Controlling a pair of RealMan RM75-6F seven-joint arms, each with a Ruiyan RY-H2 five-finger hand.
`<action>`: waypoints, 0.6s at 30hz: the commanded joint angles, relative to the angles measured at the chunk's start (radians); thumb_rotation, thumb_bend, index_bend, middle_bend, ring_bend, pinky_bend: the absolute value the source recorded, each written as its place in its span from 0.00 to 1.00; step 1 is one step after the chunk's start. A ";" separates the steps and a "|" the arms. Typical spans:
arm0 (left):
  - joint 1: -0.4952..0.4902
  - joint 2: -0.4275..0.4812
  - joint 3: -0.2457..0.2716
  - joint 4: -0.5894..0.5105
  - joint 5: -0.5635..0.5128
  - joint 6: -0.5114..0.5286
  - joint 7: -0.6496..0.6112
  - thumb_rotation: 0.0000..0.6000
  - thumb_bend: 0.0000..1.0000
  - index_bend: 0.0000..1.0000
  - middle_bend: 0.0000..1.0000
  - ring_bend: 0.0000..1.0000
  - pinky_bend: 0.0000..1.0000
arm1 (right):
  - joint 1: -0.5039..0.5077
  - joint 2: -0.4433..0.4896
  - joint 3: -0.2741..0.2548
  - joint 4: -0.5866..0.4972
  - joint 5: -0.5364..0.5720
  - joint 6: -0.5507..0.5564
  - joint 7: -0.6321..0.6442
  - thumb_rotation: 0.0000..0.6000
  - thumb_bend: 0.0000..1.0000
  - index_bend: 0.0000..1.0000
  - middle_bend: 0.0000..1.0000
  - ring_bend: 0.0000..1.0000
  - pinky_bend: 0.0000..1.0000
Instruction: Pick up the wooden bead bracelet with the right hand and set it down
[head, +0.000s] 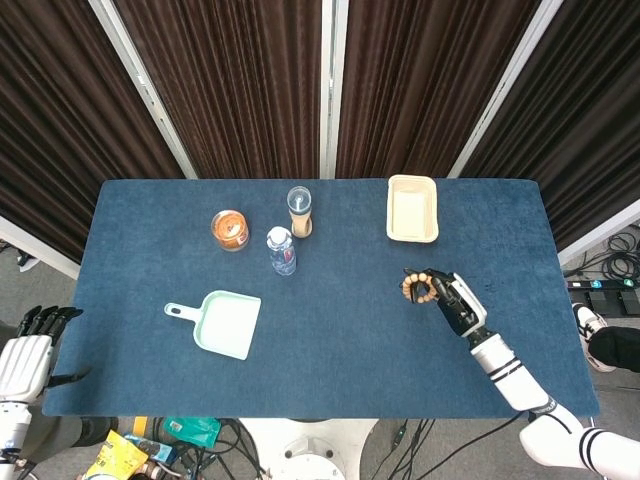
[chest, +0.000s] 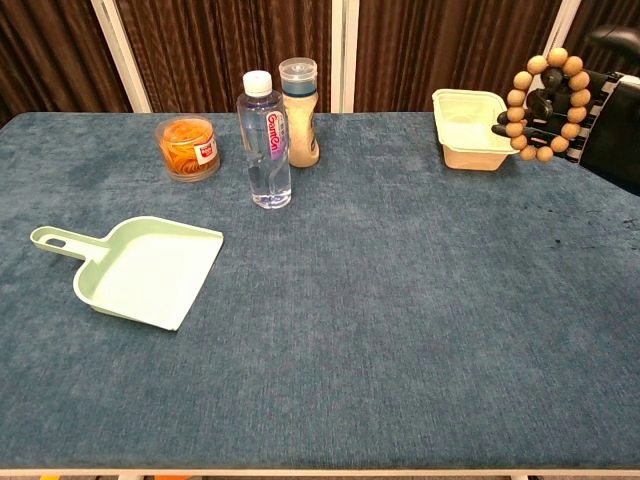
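Right hand (head: 452, 299) is over the right part of the blue table (head: 330, 350), and its dark fingers (chest: 545, 104) are closed through the wooden bead bracelet (chest: 548, 104), so the bracelet hangs as an upright ring above the cloth and does not touch it. In the head view the bracelet is at about 3 o'clock from the table centre, and the cream tray (head: 412, 208) lies at 12 o'clock from it, well apart. In the chest view the ring of beads shows just beside the right edge of this tray, but it is in front of it and not inside. The tray is shallow and rectangular, and I see nothing in it. At about 10 o'clock from the table centre three containers stand near each other: a small glass jar (head: 230, 230) with something orange inside, a clear plastic bottle (head: 282, 251) with a white cap that looks filled with water, and a taller bottle (head: 300, 211) with a clear lid and a beige content. The clear bottle stands just beside the beige one, at its 7 o'clock. At about 8 o'clock from the centre a pale green dustpan (head: 227, 324) lies flat with its handle pointing to 9 o'clock, and nothing is on it. Left hand (head: 28, 356) is off the table at its 8 o'clock corner, with the fingers apart and nothing in them.
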 joint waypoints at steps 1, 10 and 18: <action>-0.001 0.000 -0.001 -0.001 -0.002 -0.001 0.002 1.00 0.00 0.19 0.16 0.09 0.06 | -0.003 0.000 0.001 0.000 0.004 0.002 -0.001 0.56 0.40 0.64 0.63 0.33 0.07; 0.001 -0.001 0.000 0.001 -0.005 -0.002 -0.001 1.00 0.00 0.19 0.16 0.09 0.06 | -0.010 -0.003 0.003 -0.002 0.010 0.005 -0.001 0.61 0.40 0.69 0.64 0.34 0.07; -0.001 -0.003 0.001 0.004 -0.005 -0.006 -0.002 1.00 0.00 0.19 0.16 0.09 0.06 | -0.008 -0.005 0.007 -0.002 0.013 -0.001 -0.009 0.61 0.62 0.69 0.64 0.34 0.07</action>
